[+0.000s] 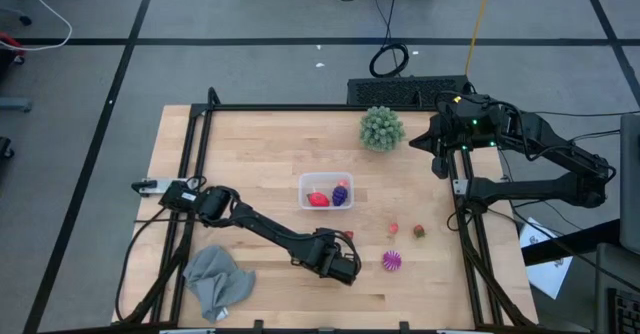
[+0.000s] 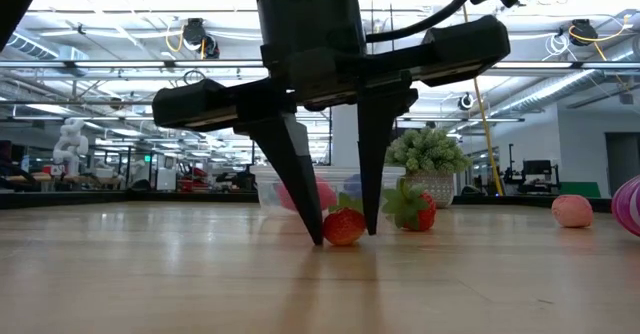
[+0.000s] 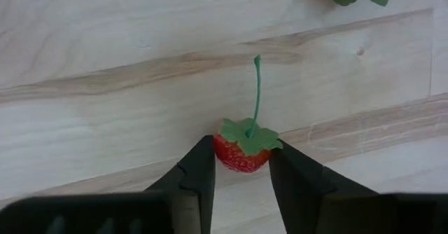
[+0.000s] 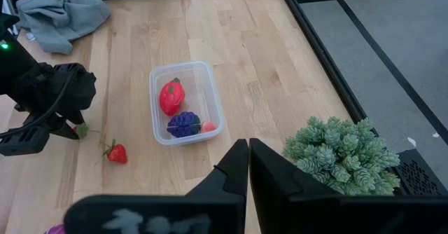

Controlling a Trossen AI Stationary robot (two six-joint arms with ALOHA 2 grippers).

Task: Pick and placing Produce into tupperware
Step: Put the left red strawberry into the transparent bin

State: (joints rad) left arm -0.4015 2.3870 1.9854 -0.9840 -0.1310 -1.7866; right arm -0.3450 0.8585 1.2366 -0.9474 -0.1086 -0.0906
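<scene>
Left pincer (image 3: 241,167) straddles one strawberry (image 3: 241,153); tupperware (image 1: 325,177) holds three pieces.

Overhead camera looks straight down on the whole table (image 1: 260,144). Low camera sits at tabletop height, facing across. 2 wrist cameras look past their fingers; the tupperware (image 1: 326,191) shows in 3 views.

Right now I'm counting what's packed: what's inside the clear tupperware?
The tupperware holds a red pepper-like piece, purple grapes and a small red piece, partly hidden by the grapes.
</scene>
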